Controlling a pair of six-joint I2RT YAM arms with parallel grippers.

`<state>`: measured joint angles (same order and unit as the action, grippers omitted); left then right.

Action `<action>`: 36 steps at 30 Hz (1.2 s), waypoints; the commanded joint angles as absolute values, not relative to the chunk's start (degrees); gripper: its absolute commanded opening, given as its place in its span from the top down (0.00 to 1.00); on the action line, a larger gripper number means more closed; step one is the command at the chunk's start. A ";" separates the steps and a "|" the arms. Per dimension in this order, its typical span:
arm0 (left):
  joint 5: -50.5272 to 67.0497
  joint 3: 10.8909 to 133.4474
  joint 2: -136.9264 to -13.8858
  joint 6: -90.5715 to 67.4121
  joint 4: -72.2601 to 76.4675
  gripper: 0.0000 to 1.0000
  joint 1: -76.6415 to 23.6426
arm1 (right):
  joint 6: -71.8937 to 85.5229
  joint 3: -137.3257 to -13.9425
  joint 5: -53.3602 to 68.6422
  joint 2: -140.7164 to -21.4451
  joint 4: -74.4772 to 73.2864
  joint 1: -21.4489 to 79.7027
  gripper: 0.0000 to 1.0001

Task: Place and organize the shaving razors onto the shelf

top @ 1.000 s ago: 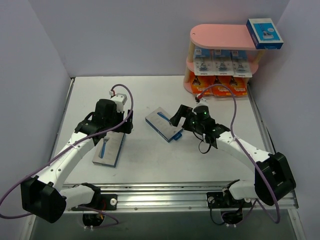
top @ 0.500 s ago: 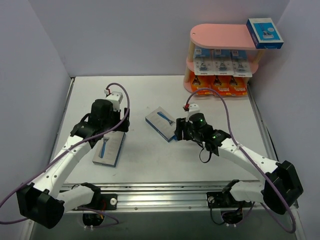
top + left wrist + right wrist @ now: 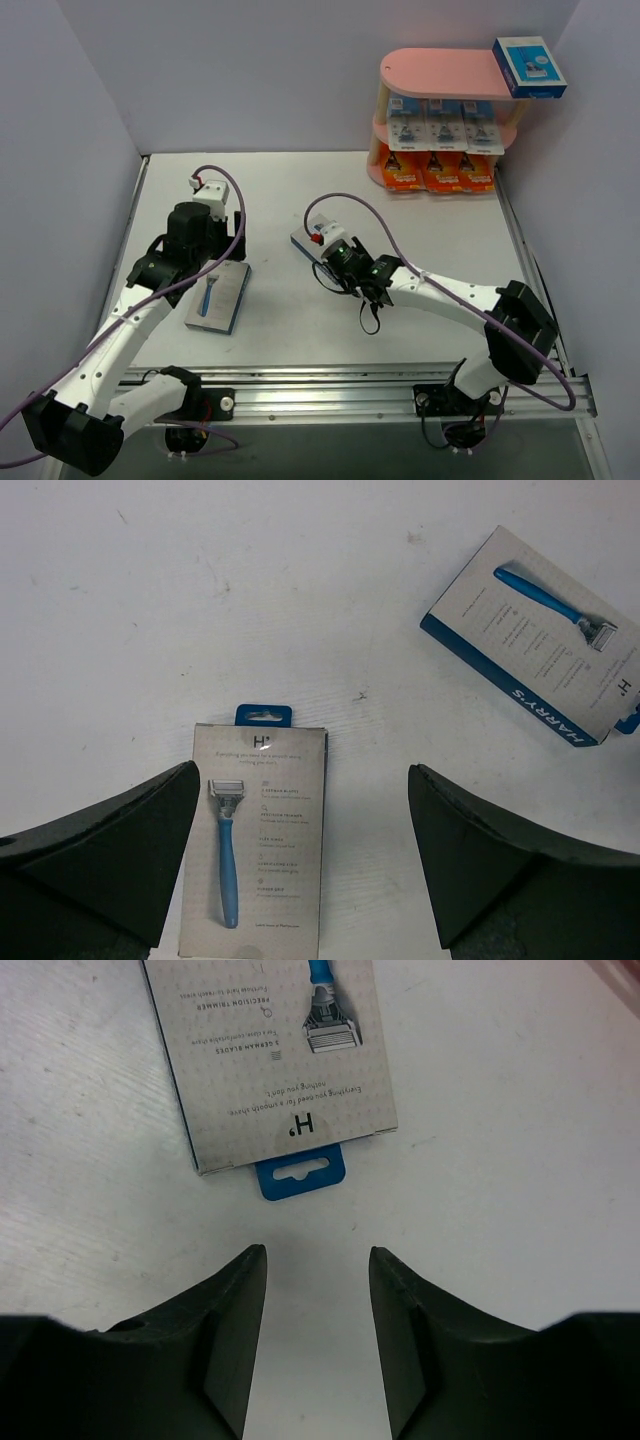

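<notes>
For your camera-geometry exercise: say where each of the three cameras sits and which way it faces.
Top external: above and behind the bases, looking down at both arms, table, pink shelf.
Left wrist: looking down between its fingers at a Harry's razor box.
Right wrist: facing the second Harry's box, also visible in the left-wrist view.

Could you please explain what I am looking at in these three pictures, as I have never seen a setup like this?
Two robot arms are bolted at the near edge of a table, each ending in a two-fingered pincer. One picture looks down from above; the other two come from cameras on the wrists. Two grey razor boxes lie flat: one under the wide open left pincer, the other just ahead of the half closed right pincer. Neither holds anything. At the back right stands a pink shelf already carrying razor packs.
</notes>
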<state>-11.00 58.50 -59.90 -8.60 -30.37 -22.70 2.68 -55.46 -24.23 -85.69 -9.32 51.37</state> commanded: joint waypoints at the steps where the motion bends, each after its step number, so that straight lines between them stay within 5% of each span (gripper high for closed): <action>1: -12.66 59.06 -58.89 -8.44 -28.04 0.06 -22.32 | -1.93 -59.41 -31.98 -88.41 -13.36 53.87 0.59; 16: -10.64 59.41 -60.29 -8.53 -28.48 0.06 -22.41 | -4.66 -61.08 -43.33 -100.89 -13.89 60.64 0.73; 36: -9.40 59.85 -61.61 -8.79 -29.00 0.06 -22.41 | -6.86 -62.67 -50.10 -109.51 -10.46 62.14 0.61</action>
